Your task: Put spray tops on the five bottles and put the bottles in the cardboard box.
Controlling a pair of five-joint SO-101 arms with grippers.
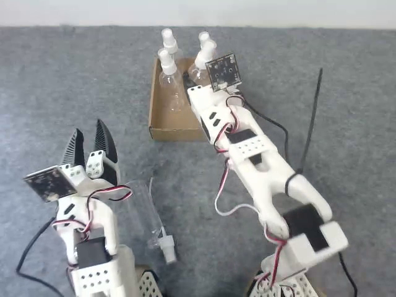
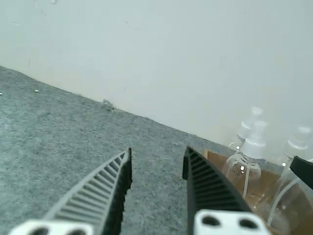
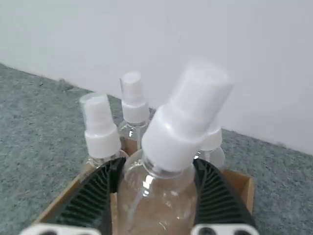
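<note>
— Where's the right hand [image 3: 156,166]?
— At the box [image 1: 167,131]. Its black fingers are clamped on a clear bottle [image 3: 159,200] that has a white top [image 3: 188,115] on. I can't tell whether that bottle stands on the box floor or hangs just above it.
— What else is in the box?
— Three more bottles [image 1: 171,83], all upright, each with a top, close beside the held one.
— And the last?
— The fifth bottle [image 1: 145,210] lies on its side on the grey worktop [image 1: 74,80], just beside the left arm [image 1: 86,229] and well apart from the box. Its cap [image 1: 167,249] is on and points toward the arms' bases.
— The left hand [image 1: 88,127]?
— Its fingers are spread moderately apart with nothing between them. It points away from its base, left of the box.
</note>
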